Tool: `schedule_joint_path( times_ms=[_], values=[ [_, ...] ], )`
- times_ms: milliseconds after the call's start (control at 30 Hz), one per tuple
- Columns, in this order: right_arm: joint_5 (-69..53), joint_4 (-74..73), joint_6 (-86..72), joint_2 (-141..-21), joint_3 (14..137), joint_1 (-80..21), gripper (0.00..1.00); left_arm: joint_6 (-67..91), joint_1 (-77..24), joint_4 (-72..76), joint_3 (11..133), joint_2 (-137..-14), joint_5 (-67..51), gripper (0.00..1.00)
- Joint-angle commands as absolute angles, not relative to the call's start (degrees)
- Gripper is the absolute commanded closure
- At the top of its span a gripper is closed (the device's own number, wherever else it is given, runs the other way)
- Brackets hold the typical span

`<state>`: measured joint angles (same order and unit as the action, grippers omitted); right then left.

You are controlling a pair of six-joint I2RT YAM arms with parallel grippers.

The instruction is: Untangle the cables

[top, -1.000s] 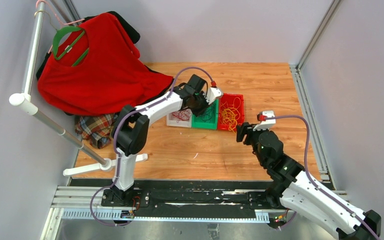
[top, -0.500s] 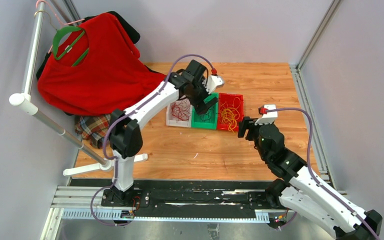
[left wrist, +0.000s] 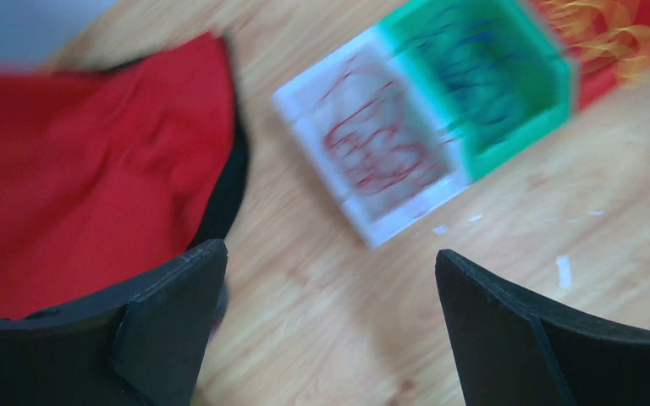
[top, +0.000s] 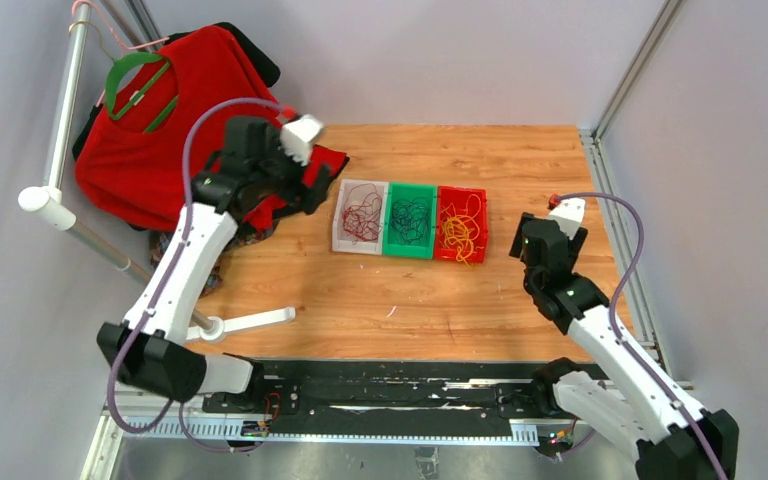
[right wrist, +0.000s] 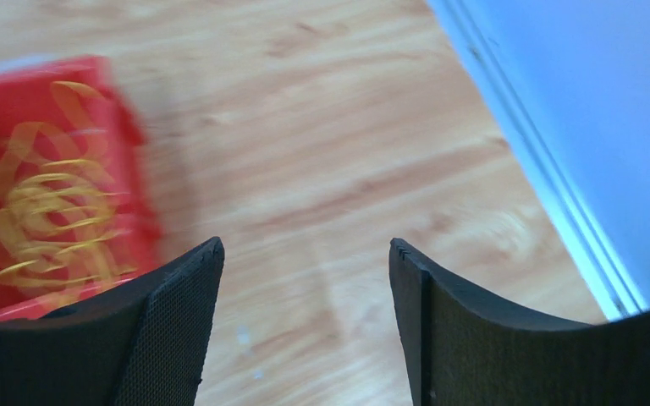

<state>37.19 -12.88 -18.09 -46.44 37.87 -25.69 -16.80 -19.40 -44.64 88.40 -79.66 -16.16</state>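
Cables (top: 408, 222) lie sorted by colour in three trays (top: 358, 250), with left gripper (left wrist: 328, 254) and right gripper (right wrist: 305, 245) both wide open, empty and apart from them, so untangling appears complete and the next move calls only for parking the arms.

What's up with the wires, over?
Left gripper open, empty. Right gripper open, empty. Red cables in white bin, dark cables in green bin, yellow cables in red bin. Nothing blocks them.

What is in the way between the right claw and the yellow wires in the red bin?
Nothing visible does. The right claw is open and empty, apart from the red plastic bin, with only bare wooden tabletop between. The thin yellow-orange curly wires lie inside the bin, behind its low wall.
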Motion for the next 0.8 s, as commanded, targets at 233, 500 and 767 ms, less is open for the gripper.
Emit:
schedule_joint_path(
  times_ms=[233, 500, 767],
  values=[
    [56.2, -4.2, -23.9, -60.4, 31.5, -11.0, 0.28, -12.6, 5.2, -1.0, 41.7, -65.8, -19.6, 0.02],
    [58.5, 20.3, -18.2, -67.1, 21.6, -7.8, 0.28, -5.8, 6.4, 26.4, 28.1, -73.7, -20.0, 0.02],
    [48.1, 39.8, -9.7, -72.9, 16.9, -6.3, 0.28, 0.2, 6.4, 56.7, 15.0, -77.5, -20.2, 0.02]
  ],
)
